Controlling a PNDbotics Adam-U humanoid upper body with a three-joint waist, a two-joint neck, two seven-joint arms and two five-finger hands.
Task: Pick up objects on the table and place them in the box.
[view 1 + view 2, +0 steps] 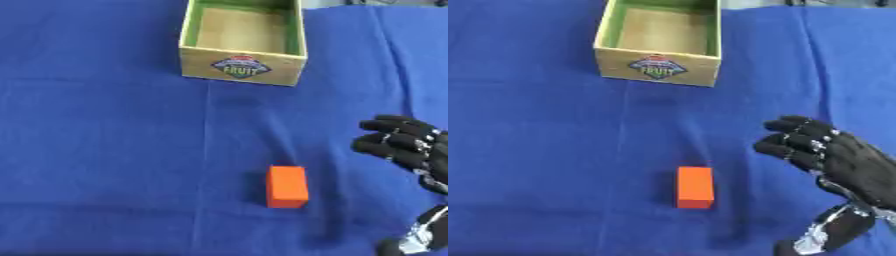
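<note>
**The robot's black hand**

Only one hand shows, the right hand (846, 162), at the right side of the frame. It is almost all black, like a thick glove. The fingers (791, 145) are fat and round at the tips. Small silver bits shine on the fingers where they bend, like tiny metal dots. Near the lower right corner the thumb (829, 231) shows. It has a black tip and a bigger silver, shiny part. The back of the hand is dark and smooth.
</note>
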